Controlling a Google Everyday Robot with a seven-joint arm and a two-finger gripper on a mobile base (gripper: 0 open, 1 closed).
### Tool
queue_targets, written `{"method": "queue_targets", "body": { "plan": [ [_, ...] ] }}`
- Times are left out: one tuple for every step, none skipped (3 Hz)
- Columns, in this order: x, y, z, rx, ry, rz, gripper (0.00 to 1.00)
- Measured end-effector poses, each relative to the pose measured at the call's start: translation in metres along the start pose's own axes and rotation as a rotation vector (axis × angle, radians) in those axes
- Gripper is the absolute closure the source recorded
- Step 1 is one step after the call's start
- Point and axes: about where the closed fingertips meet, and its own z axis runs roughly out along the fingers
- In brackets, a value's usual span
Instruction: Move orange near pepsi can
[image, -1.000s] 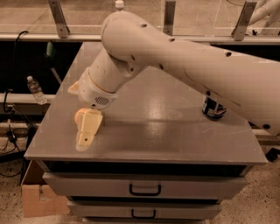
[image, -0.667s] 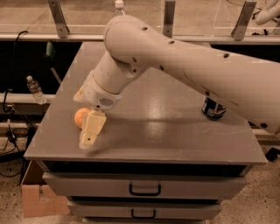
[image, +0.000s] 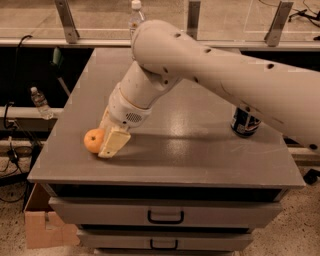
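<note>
The orange (image: 93, 140) sits on the grey table (image: 200, 160) near its front left corner. My gripper (image: 108, 144) is down at the table, pressed against the orange's right side and covering part of it. The pepsi can (image: 245, 122) stands upright at the table's right side, partly hidden behind my arm (image: 215, 70). It is far to the right of the orange.
A clear water bottle (image: 135, 15) stands at the table's back edge behind my arm. Another bottle (image: 40, 102) is on a ledge to the left. Drawers (image: 165, 217) are below the tabletop. A cardboard box (image: 42, 225) is on the floor at the left.
The orange was partly hidden behind the gripper a second ago and now shows more on its left side. The gripper has shifted a little to the right and lower over the table.
</note>
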Motion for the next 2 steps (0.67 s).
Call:
{"method": "queue_targets", "body": {
  "plan": [
    [0.000,-0.002,-0.022,0.029,-0.009,0.033,0.78],
    [-0.002,-0.007,-0.055,0.074,-0.019,0.061,0.99]
  ]
}}
